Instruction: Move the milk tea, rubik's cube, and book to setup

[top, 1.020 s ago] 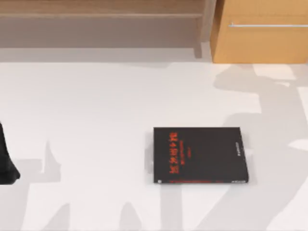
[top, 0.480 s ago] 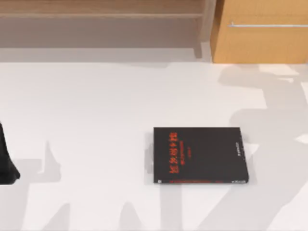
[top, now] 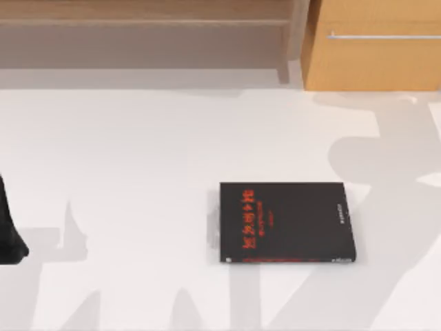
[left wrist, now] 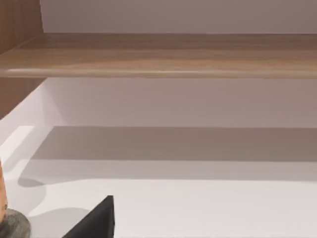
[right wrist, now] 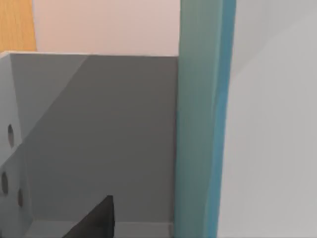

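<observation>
The book [top: 288,222] lies flat on the white table [top: 124,158], cover up, right of centre and well short of the wooden shelf [top: 145,21] and cabinet [top: 375,55] along the far edge — my guess is it waits there untouched, free on all sides for a grasp. The left arm [top: 8,231] sits cut off at the table's left edge; neither hand's opening can be told. The right wrist view faces a grey compartment [right wrist: 99,139] beside a teal upright [right wrist: 200,119] — purpose unclear.

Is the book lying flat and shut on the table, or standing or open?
Flat and shut. In the top view the book lies cover-up on the white table, its whole black cover with red lettering facing the camera, no pages showing.
</observation>
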You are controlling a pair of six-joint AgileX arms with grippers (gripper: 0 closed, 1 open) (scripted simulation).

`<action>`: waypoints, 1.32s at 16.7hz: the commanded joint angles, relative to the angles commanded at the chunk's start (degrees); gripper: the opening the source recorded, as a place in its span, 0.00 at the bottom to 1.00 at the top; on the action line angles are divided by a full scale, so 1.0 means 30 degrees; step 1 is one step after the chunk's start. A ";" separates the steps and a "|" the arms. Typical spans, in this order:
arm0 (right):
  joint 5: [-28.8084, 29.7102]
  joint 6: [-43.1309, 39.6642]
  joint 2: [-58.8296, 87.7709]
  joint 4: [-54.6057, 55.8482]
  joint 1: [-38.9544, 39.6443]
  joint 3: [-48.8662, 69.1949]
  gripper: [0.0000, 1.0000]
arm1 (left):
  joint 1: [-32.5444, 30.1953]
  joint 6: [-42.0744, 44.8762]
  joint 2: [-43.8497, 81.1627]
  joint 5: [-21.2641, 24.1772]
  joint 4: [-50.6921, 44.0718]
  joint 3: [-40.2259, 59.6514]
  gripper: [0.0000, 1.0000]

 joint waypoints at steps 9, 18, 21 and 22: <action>0.0000 0.0000 0.0000 0.0000 0.0000 0.0000 0.47 | 0.0000 0.0000 0.0000 0.0000 0.0000 0.0000 1.00; 0.0000 0.0000 0.0000 0.0000 0.0000 0.0000 0.00 | 0.0000 0.0000 0.0000 0.0000 0.0000 0.0000 1.00; 0.0000 0.0000 0.0000 0.0000 0.0000 0.0000 0.00 | 0.0000 0.0000 0.0000 0.0000 0.0000 0.0000 1.00; 0.0000 0.0000 0.0000 0.0000 0.0000 0.0000 0.00 | 0.0000 0.0000 0.0000 0.0000 0.0000 0.0000 1.00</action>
